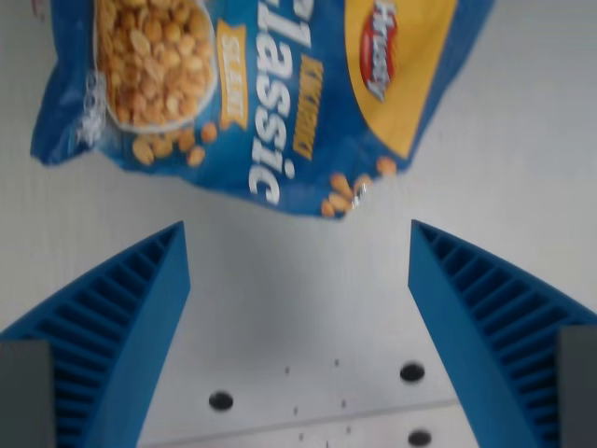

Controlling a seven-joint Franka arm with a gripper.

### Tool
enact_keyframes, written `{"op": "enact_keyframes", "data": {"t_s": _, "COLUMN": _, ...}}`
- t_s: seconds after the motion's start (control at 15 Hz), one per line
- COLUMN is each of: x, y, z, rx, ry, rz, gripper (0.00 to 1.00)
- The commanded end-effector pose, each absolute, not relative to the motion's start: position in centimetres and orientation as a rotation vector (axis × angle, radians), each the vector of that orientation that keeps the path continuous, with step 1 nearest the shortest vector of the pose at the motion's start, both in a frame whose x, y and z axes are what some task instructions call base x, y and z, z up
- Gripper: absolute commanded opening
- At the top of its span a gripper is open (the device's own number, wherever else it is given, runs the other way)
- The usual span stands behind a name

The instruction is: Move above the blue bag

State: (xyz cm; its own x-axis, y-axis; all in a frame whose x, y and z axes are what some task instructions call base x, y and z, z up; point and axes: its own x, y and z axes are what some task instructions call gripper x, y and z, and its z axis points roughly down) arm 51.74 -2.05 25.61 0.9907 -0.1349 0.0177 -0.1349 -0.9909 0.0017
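The glossy blue snack bag (pixel 270 84), printed with peanuts and a yellow logo patch, is lying flat on the white perforated tabletop (pixel 308 308) and filling the top of the wrist view, its top cut off and its lower edge reaching almost to the frame's middle. The gripper (pixel 297 245) is hanging with its two ribbed blue fingers (pixel 121 317) spread wide and holding nothing, both tips sitting just below the bag's bottom edge, over bare table. So the job is looking partly done: the arm is hovering close to the bag but not centred over it. What is left, by this view, is carrying the gripper forward until the bag is lying squarely between those fingers.
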Motion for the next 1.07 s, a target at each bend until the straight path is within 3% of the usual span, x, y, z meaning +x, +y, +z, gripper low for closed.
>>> {"op": "enact_keyframes", "data": {"t_s": 0.07, "x": 53.3, "y": -1.9, "z": 25.1, "rx": 3.135, "ry": -0.059, "rz": 0.005, "gripper": 1.00}}
{"op": "enact_keyframes", "data": {"t_s": 1.07, "x": 57.9, "y": -1.8, "z": 21.1, "rx": 3.137, "ry": 0.039, "rz": 0.030, "gripper": 1.00}}
